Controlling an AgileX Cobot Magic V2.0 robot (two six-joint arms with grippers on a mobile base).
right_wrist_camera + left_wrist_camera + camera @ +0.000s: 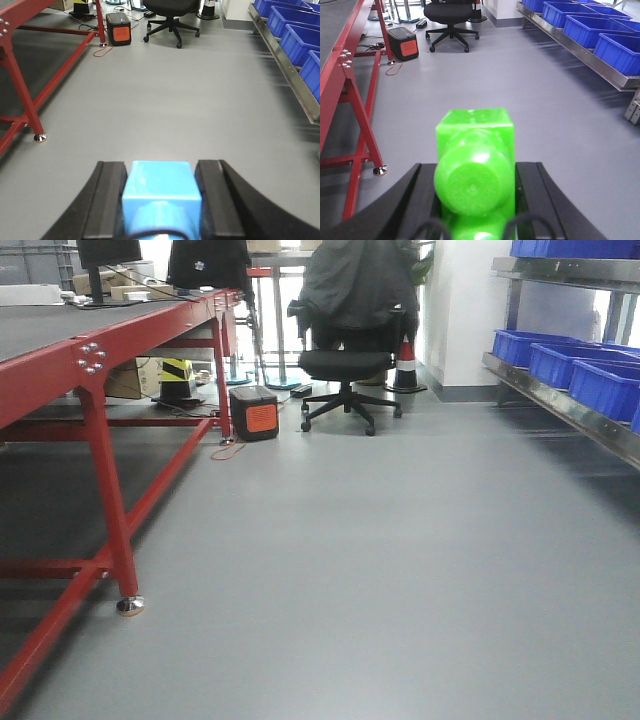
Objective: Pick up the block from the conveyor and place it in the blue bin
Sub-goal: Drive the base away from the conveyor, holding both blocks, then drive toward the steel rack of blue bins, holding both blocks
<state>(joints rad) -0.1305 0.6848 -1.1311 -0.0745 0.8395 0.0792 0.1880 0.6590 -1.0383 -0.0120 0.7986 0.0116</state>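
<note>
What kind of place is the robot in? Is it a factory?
Probably a workshop or robot test lab, not a big factory. There's a conveyor on a red frame, blue bins on a metal shelf, and an office chair on a plain grey floor.

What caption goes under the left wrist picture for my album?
The left end effector holds a green block above the grey floor, between the conveyor's red frame and a shelf of blue bins.

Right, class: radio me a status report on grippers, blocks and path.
Status: left gripper shut on green block; right gripper shut on blue block. Blue bins on right-hand shelf. Office chair far down aisle.
</note>
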